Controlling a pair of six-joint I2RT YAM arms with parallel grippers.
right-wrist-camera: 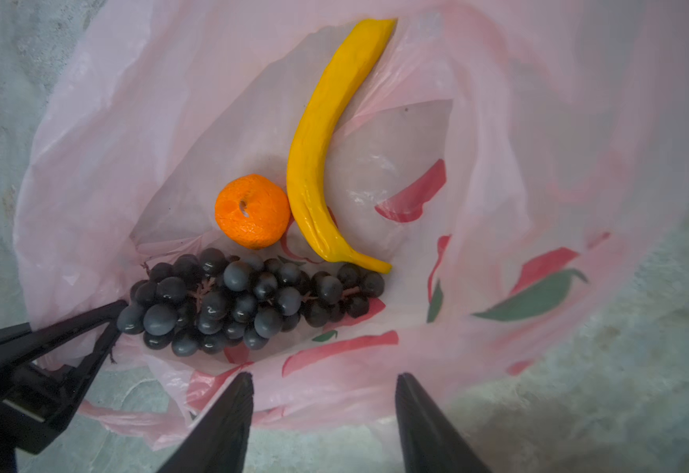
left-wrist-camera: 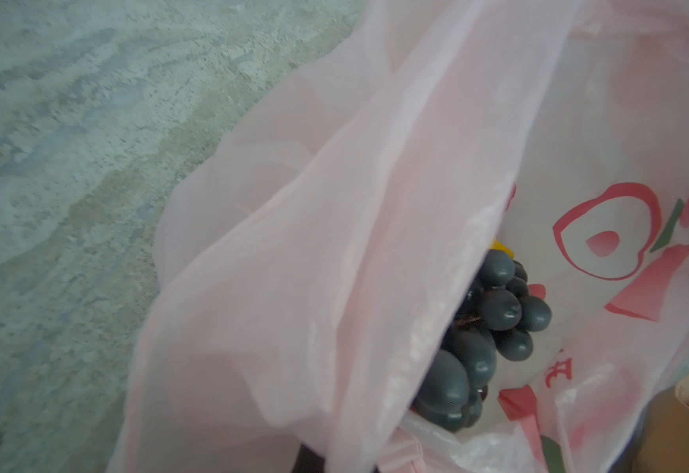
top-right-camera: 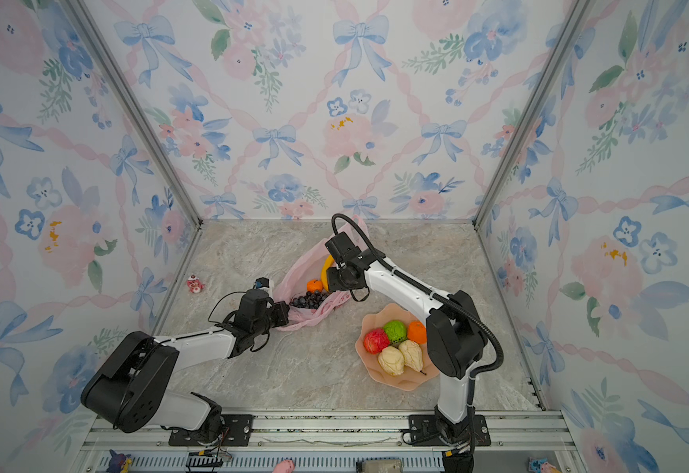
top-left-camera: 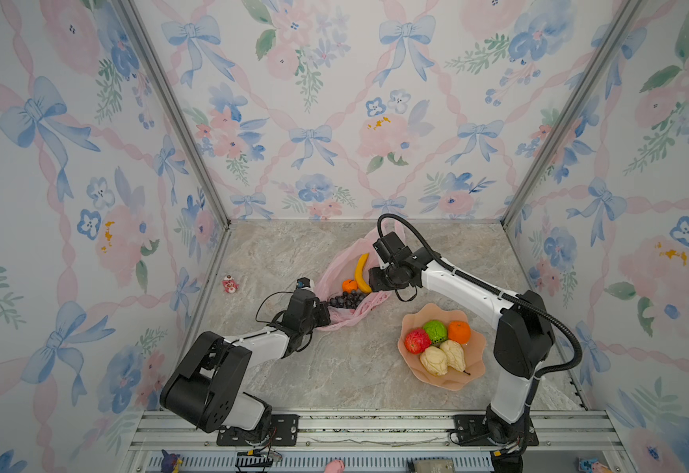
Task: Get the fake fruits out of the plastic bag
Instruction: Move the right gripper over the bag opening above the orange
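Plastic bag (top-left-camera: 336, 266) lies open on the desk (top-left-camera: 334, 368), its near rim clamped in the closed left tool (top-left-camera: 323, 316), with the grape bunch (top-left-camera: 346, 300), an orange (top-left-camera: 349, 285) and the banana (top-left-camera: 362, 272) inside. Over its mouth hangs the right tool (right-wrist-camera: 324, 383), jaws apart and empty. Further right, the peach plate (top-left-camera: 416, 379) holds the other fake fruits (top-left-camera: 434, 360).

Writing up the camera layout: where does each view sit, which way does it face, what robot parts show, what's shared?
Top views: high at the front, looking down and back over the table; left arm, right arm, bag, plate.
Left wrist: close on the bag's edge and grapes; only a bit of the left gripper seen at the bottom edge.
Right wrist: looks into the bag at banana and orange; open right gripper plus left gripper shut on the bag.
Shared: grapes in all views.
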